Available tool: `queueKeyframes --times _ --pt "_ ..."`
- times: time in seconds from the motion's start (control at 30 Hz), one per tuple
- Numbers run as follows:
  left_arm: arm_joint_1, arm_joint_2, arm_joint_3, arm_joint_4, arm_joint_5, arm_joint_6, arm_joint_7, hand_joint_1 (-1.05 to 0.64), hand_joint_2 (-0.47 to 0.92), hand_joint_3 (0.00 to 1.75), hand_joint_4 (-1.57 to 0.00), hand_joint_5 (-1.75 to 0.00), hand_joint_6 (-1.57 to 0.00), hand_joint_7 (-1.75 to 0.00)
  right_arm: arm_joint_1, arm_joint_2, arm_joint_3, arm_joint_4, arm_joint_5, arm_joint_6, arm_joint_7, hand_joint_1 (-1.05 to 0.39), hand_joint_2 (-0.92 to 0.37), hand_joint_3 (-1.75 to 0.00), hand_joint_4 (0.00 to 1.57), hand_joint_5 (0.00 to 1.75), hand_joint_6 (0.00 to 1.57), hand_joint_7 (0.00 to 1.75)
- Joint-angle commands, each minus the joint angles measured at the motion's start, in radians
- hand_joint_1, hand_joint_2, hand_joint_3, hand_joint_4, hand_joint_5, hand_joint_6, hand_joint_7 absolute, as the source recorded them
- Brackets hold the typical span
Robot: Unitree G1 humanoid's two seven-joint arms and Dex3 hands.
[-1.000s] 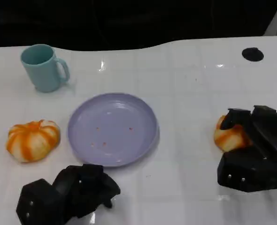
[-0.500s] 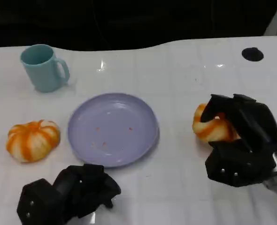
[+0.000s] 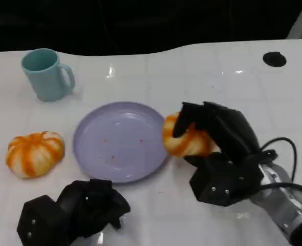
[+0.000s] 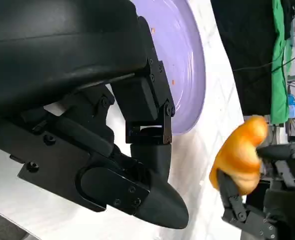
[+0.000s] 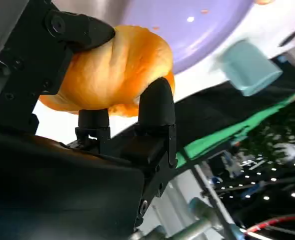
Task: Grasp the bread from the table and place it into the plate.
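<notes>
White table [image 3: 217,72] carries a purple plate [image 3: 121,139]. Right hand [image 3: 223,154] grips the bread [image 3: 184,139], fingers [image 5: 155,102] wrapped tightly around it, at the plate's right rim. Left hand [image 3: 74,211] rests near the plate's front edge, fingers curled in, holding nothing.

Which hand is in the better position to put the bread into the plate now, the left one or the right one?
The right hand, most likely. It grips the bread at the edge of the purple plate. The left hand rests near the table's front edge, fingers curled, holding nothing.
</notes>
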Motion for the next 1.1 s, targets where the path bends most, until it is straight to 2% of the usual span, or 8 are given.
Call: queueKeyframes --times 0.03,0.5,0.6,0.7,0.77,0.87,0.97,1.1 --pt "0.022 0.014 -0.003 0.002 0.000 0.007 -0.013 -1.03 0.84 0.00 -0.91 -1.50 -1.31 -0.72 -0.069 0.048 0.022 0.064 -0.011 -0.021 -0.019 0.06 -0.24 -1.45 0.99 1.75 0.79 1.67" --pt "0.026 0.013 -0.013 -0.005 0.000 0.015 -0.010 -1.05 0.85 0.00 -0.91 -1.52 -1.32 -0.71 -0.242 0.203 0.036 0.373 0.001 -0.059 -0.082 -0.03 -0.32 -1.38 0.93 1.75 0.75 1.63" --pt "0.028 0.013 -0.016 -0.007 0.006 0.015 -0.004 -1.05 0.85 0.00 -0.92 -1.52 -1.32 -0.72 -0.259 0.223 0.021 0.427 0.030 -0.079 -0.045 -0.03 -0.39 -1.23 0.82 1.74 0.81 1.24" --pt "0.030 0.014 -0.019 -0.010 0.009 0.014 -0.001 -1.05 0.85 0.00 -0.92 -1.52 -1.32 -0.73 -0.269 0.224 0.024 0.457 0.039 -0.093 -0.002 -0.07 -0.50 -0.87 0.68 1.11 0.77 0.47" --pt "0.028 0.013 -0.018 -0.005 0.004 0.009 -0.006 -1.05 0.85 0.00 -0.92 -1.53 -1.31 -0.72 -0.273 0.216 0.033 0.464 0.029 -0.088 0.026 -0.16 -0.53 -0.77 0.33 0.67 0.57 0.15" --pt "0.027 0.014 -0.018 -0.003 0.005 0.009 -0.004 -1.05 0.85 0.00 -0.92 -1.53 -1.31 -0.72 -0.277 0.195 0.063 0.460 -0.003 -0.073 0.053 -0.30 -0.65 -0.55 0.07 0.44 0.36 0.03" --pt "0.028 0.015 -0.018 -0.006 0.005 0.014 -0.003 -1.05 0.85 0.00 -0.92 -1.53 -1.31 -0.73 -0.267 0.178 0.069 0.428 0.001 -0.044 0.108 -0.46 -0.88 -0.19 0.01 0.16 0.16 0.00" --pt "0.028 0.017 -0.018 -0.009 0.007 0.014 -0.001 -1.05 0.85 0.00 -0.92 -1.53 -1.31 -0.72 -0.229 0.145 0.061 0.357 0.019 -0.045 0.163 -0.54 -0.92 -0.15 0.00 0.06 0.08 0.00"
